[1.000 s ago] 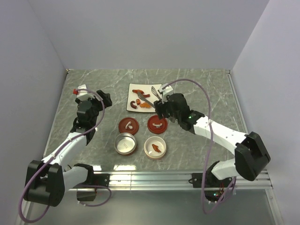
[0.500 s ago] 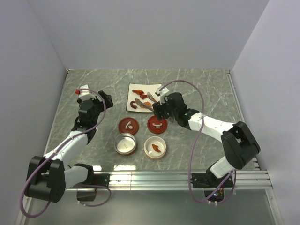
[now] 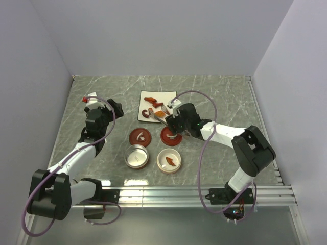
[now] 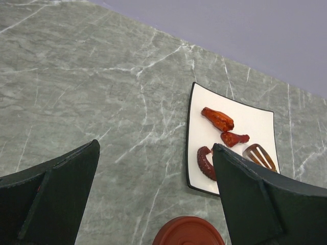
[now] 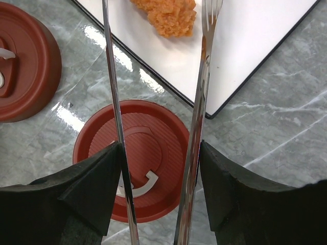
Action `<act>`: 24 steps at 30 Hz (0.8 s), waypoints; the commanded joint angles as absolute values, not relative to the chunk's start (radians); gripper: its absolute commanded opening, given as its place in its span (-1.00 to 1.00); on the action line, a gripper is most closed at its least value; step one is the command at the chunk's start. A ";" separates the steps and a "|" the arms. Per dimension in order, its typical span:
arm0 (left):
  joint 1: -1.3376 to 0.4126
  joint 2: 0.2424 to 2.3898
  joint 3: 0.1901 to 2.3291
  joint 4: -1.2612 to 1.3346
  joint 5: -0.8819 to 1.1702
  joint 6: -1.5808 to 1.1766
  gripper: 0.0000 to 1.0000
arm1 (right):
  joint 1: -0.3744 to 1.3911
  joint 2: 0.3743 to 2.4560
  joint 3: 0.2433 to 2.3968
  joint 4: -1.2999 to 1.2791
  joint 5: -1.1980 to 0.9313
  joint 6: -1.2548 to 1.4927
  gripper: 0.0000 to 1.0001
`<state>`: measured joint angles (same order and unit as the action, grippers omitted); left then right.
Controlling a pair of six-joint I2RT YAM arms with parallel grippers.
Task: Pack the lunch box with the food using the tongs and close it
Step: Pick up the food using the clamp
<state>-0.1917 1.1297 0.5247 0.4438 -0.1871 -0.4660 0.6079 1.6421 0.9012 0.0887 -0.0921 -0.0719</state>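
My right gripper [image 5: 160, 148] [image 3: 175, 121] is shut on the silvery tongs [image 5: 202, 87] [image 3: 164, 112], one slim arm against each pad. The tongs reach over the near edge of the white plate [image 5: 255, 30] [image 3: 171, 95], spread either side of an orange morsel of food [image 5: 168, 15] without pinching it. More red morsels [image 4: 218, 119] [image 3: 150, 100] lie on the plate. The lunch box is two round bowls, a steel one [image 3: 137, 156] and a white one [image 3: 168, 160] with food in it. My left gripper [image 4: 156, 148] [image 3: 110, 108] hangs open left of the plate.
Two red lids with white handles [image 3: 139, 136] [image 5: 135, 158] lie between the plate and the bowls; the right one sits directly under my right gripper. The other lid [image 5: 20, 61] is to its left. A metal rail [image 3: 168, 193] runs along the near table edge.
The right arm has come down, lowering the tongs toward the plate's near edge by the orange morsel. The left arm has barely moved.
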 commanded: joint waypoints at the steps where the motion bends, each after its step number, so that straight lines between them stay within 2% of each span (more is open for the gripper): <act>1: -0.196 1.121 0.534 0.486 -0.172 -0.471 0.99 | 0.604 1.602 0.931 0.100 -0.103 -0.074 0.35; 17: -0.195 1.100 0.522 0.489 -0.166 -0.474 0.99 | 0.649 1.531 0.904 0.025 -0.117 -0.067 0.29; 22: -0.196 1.104 0.523 0.489 -0.164 -0.474 0.99 | 0.655 1.535 0.905 0.021 -0.130 -0.077 0.22; 24: -0.196 1.103 0.523 0.488 -0.166 -0.474 0.99 | 0.655 1.551 0.914 0.015 -0.127 -0.081 0.13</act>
